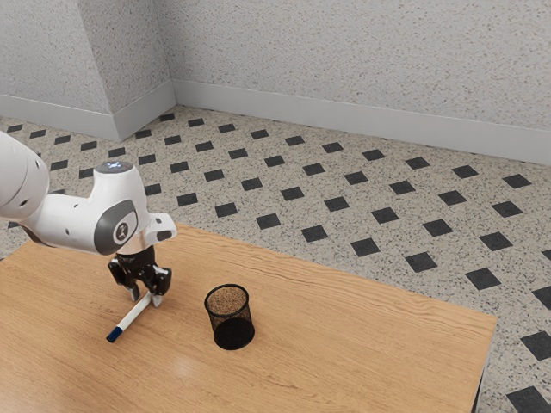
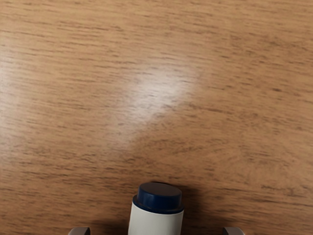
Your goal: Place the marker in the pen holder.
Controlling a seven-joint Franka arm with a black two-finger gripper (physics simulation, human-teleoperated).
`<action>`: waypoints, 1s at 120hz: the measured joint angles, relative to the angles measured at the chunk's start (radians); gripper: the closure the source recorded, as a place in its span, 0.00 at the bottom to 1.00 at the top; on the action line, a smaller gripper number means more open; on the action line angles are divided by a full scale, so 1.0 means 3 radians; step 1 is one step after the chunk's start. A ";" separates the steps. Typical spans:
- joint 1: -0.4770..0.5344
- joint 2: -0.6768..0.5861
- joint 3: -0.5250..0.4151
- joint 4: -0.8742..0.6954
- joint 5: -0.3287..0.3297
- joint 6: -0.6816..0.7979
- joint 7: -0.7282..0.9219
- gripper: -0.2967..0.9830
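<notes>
My gripper (image 1: 145, 298) is low over the table at the exterior view's left, its fingers apart on either side of the marker. The white marker (image 1: 131, 316) lies slanted on the wood, its dark blue end outward and its other end under the hand. In the wrist view the fingertips of the gripper (image 2: 156, 231) stand wide apart at the lower edge, with gaps between them and the marker (image 2: 155, 221). The black mesh pen holder (image 1: 231, 318) stands upright, apart from the marker, toward the exterior view's right.
The wooden table (image 1: 344, 344) extends beyond the pen holder toward the exterior view's right. Its far edge runs behind the gripper and pen holder, with a tiled floor (image 1: 318, 189) and a pale wall (image 1: 344, 52) beyond.
</notes>
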 joint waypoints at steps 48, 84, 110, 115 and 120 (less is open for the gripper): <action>0.0000 0.0000 0.0000 0.0000 0.0001 -0.0001 -0.0018 0.65; 0.0002 0.0005 0.0001 0.0005 0.0007 0.0000 -0.0031 0.75; 0.0002 -0.0042 0.0002 0.0005 0.0037 0.0001 -0.0072 0.81; 0.0002 -0.0083 0.0003 0.0005 0.0044 -0.0013 -0.0083 0.81; 0.0002 -0.0132 0.0003 0.0005 0.0053 -0.0031 -0.0095 0.82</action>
